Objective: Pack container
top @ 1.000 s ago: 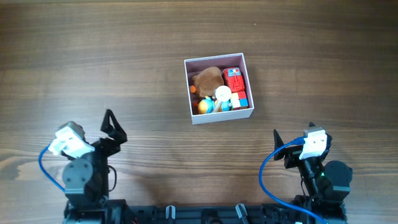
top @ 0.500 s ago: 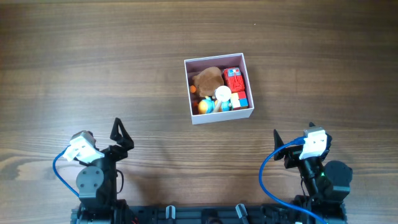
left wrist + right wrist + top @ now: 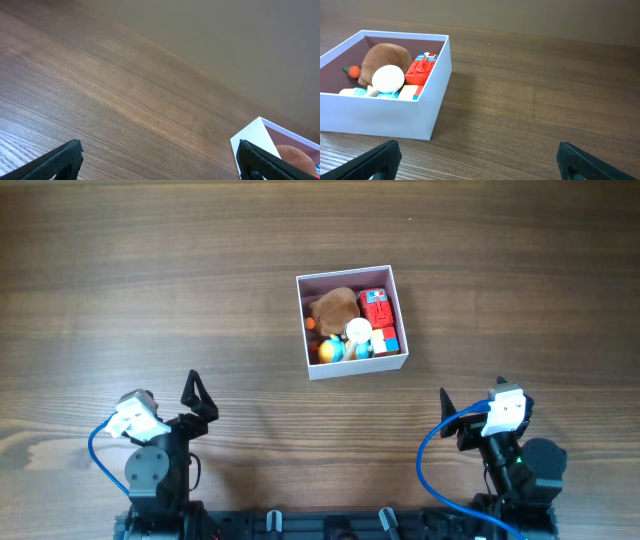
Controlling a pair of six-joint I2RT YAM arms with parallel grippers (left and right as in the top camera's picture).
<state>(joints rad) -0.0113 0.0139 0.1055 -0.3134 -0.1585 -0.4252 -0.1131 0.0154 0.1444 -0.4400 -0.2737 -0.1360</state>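
Observation:
The container [image 3: 350,370] is a square white box with a dusty pink inside, at the table's middle. In it lie a brown plush [image 3: 334,306], a red toy [image 3: 376,308], a white round piece [image 3: 358,331] and several small coloured toys. In the right wrist view the container [image 3: 385,117] is at the left, with the plush [image 3: 385,57] inside. A corner of the container [image 3: 255,137] shows in the left wrist view. My left gripper [image 3: 190,402] is open and empty near the front left. My right gripper [image 3: 465,412] is open and empty near the front right.
The wooden table [image 3: 150,280] runs all round the container. Blue cables loop at both arm bases along the front edge [image 3: 320,525].
My left arm has moved down a little, hardly shifting across the table. The right arm and the container have not moved.

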